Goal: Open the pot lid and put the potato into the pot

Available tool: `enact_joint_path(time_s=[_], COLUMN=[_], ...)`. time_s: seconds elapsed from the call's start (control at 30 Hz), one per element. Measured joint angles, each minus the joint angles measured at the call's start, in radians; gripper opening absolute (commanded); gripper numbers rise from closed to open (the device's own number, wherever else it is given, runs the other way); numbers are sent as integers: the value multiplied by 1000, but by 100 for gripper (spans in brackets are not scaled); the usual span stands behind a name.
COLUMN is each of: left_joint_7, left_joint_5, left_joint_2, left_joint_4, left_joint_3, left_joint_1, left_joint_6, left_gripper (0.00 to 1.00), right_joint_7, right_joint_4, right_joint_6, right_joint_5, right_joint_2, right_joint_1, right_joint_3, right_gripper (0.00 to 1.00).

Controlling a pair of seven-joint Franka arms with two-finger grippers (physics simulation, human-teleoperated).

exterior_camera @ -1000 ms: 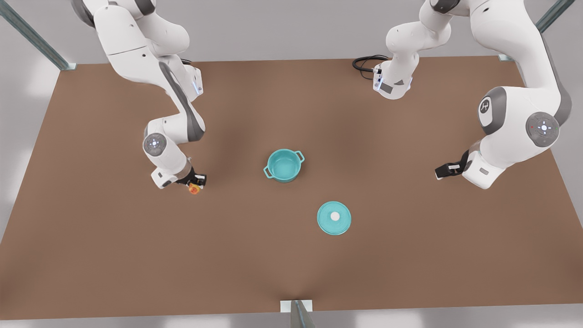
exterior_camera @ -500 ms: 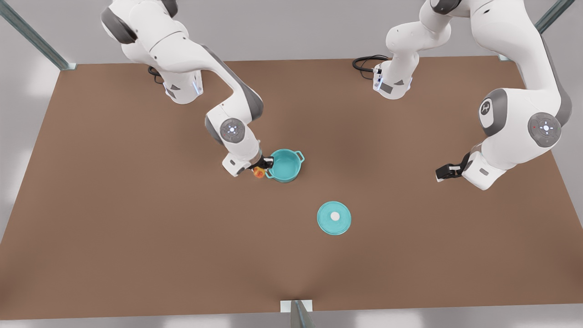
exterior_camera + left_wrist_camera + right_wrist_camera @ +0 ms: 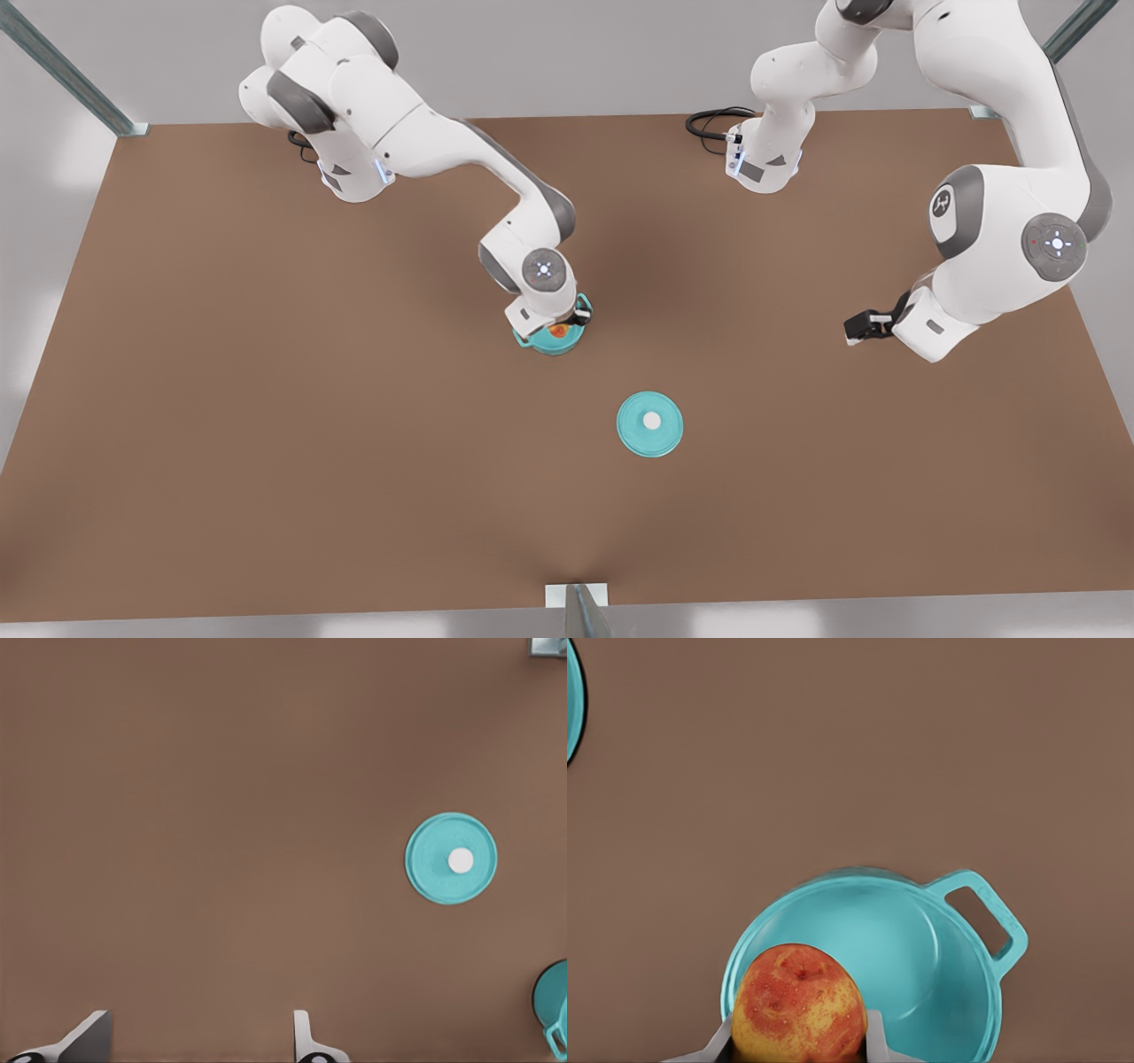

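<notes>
Front view, nearest the camera: the pot lid (image 3: 649,424) lies flat on the table (image 3: 266,443). Farther back, the right gripper (image 3: 799,1047), clamped on the potato (image 3: 799,1005), hangs over the open pot (image 3: 554,339). The left gripper (image 3: 858,325) waits well apart, fingers spread.

Flat brown matte tabletop (image 3: 266,443) spans my whole workspace. Black coiled cable (image 3: 709,122) lies on far edge near white base. Grey metal frame struts: one at far corner, front view's left (image 3: 66,75); short post at near edge, middle (image 3: 580,611).
</notes>
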Motion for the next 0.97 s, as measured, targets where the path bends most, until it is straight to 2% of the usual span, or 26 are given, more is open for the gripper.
enact_joint_path(time_s=[0.27,0.3,0.47,0.53,0.6,0.77,0.97], left_joint_7=[10,11,15,16,17,19,21], left_joint_5=[2,2,1,1,2,2,1], left_joint_2=[0,0,0,0,0,1,1], left_joint_4=[0,1,2,2,2,1,1], left_joint_3=[-1,-1,-1,-1,-1,-1,-1], left_joint_1=[-1,-1,-1,-1,-1,-1,-1], left_joint_6=[-10,-10,-12,-12,-13,-13,-13], left_gripper=[100,100,100,100,100,100,100], right_joint_7=[94,104,145,144,110,-74,-296], right_joint_4=[-69,-73,-74,-77,-75,-115,-126], right_joint_6=[34,38,42,-2,-80,-240,-329], right_joint_5=[-8,-9,-15,-18,-20,-31,-48], right_joint_2=[-15,-16,-51,-145,-242,-367,-388], right_joint_1=[13,14,9,-21,-169,-535,-583], right_joint_3=[-14,-14,-27,-114,-154,-178,-188], right_gripper=[50,100,100,100,100,100,100])
